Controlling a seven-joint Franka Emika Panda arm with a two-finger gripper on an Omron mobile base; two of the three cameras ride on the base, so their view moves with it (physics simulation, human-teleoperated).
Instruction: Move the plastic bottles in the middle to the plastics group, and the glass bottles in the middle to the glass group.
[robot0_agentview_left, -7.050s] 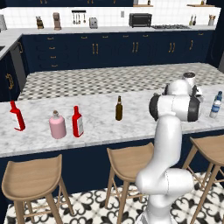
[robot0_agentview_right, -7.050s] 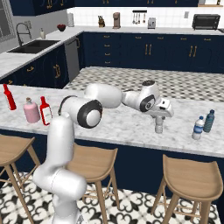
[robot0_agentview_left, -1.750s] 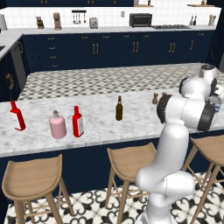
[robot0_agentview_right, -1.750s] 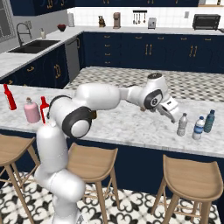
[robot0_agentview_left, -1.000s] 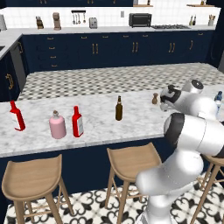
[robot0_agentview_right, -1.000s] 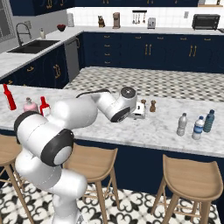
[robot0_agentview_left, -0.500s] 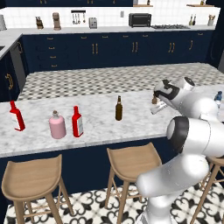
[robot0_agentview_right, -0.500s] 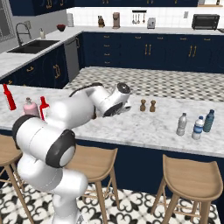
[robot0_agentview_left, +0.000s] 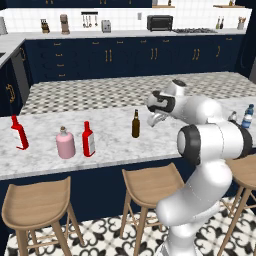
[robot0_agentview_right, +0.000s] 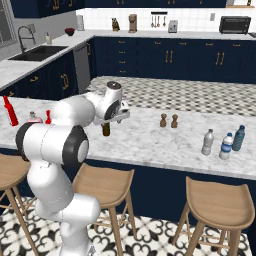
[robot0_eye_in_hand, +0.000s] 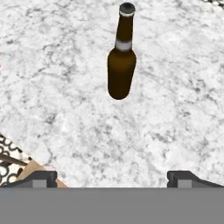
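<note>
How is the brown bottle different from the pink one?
The brown bottle is dark, thin and tall with a long neck; the pink flask is light, fat and round with a short neck. The brown bottle stands alone mid-counter; the pink flask stands close beside a red bottle. Both stand upright.

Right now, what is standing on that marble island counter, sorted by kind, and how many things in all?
Red bottles: 2
Pink flask: 1
Brown beer bottle: 1
Plastic-looking bottles: 3
Small brown shakers: 2
Total: 9
</note>
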